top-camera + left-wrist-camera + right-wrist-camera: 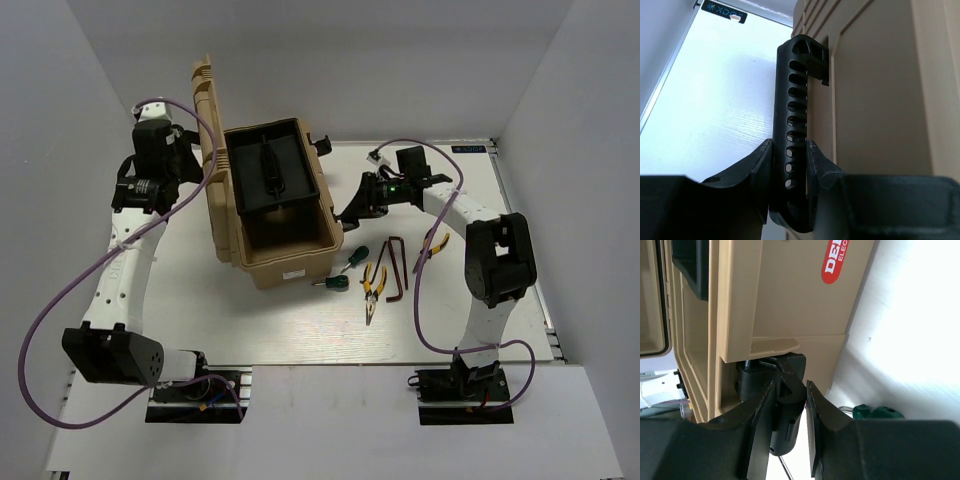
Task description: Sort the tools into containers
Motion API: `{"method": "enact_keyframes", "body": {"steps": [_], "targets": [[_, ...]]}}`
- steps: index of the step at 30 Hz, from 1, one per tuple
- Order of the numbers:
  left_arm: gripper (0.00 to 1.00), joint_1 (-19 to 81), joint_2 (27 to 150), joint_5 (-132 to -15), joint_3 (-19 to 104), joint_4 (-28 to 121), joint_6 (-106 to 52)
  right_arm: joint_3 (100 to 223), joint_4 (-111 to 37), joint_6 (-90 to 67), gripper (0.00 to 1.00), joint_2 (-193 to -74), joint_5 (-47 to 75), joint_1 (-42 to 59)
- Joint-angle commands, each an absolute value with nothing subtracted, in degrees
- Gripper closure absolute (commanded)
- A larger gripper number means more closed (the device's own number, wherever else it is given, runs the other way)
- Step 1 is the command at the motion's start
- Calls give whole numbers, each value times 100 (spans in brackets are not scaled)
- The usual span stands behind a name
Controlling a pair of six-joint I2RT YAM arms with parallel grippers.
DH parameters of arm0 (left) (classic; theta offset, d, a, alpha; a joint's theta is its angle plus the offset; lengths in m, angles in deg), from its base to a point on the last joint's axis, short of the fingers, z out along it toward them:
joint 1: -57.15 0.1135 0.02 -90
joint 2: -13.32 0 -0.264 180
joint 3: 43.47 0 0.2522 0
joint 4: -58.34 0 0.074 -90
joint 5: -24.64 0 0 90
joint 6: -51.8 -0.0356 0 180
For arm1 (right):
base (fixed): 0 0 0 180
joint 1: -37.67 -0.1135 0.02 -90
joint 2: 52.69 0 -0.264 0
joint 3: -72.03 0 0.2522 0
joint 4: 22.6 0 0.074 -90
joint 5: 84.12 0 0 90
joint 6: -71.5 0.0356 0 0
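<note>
Pliers [374,287] w/ orange-yellow handles lie on the white surface [260,330], just right of the tan box [285,262]. A 2nd pair of pliers [438,243] lies further right, apart from the rest. Two green screwdrivers [352,260] sit near the box's front right corner, & two dark-red hex keys [398,265] lie btw the two pairs of pliers. The box is open, lid up, w/ a black tray [270,170] in its top. Left tool [790,167] is narrow, pinching a slotted black handle [795,100] on the box's open lid. Right tool [789,400] is narrow too, pinching a black clasp [790,370] low on the box's right side. One green screwdriver handle shows just past it.
</note>
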State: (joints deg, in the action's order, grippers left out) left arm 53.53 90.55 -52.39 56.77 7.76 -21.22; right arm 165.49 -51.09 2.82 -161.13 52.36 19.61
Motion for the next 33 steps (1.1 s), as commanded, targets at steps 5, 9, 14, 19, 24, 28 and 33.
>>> {"method": "enact_keyframes", "body": {"steps": [5, 9, 14, 19, 24, 28, 33], "targets": [[53, 6180, 8381, -3354, 5344, 1171, -2405, 16349, -5350, -119, 100, -15702, 5062, 2545], [40, 6285, 8267, -3407, 5291, 1118, -2352, 16270, -5298, -110, 100, -15710, 5044, 2651], [22, 6339, 8214, -3521, 5291, 1012, -2220, 16225, -5236, -75, 100, -15745, 5062, 2730], [13, 6462, 7951, -3311, 5291, 828, -1975, 16182, -5148, -40, 100, -15728, 5088, 2783], [8, 6515, 7529, -3056, 5466, 573, -1781, 16155, -5061, 39, 100, -15763, 5114, 2809], [8, 6515, 7414, -3266, 5677, 573, -1781, 16155, -5051, 57, 100, -15851, 5185, 2809], [8, 6515, 7695, -4004, 5678, 494, -1535, 16111, -5034, 66, 100, -15755, 5273, 2809]]}}
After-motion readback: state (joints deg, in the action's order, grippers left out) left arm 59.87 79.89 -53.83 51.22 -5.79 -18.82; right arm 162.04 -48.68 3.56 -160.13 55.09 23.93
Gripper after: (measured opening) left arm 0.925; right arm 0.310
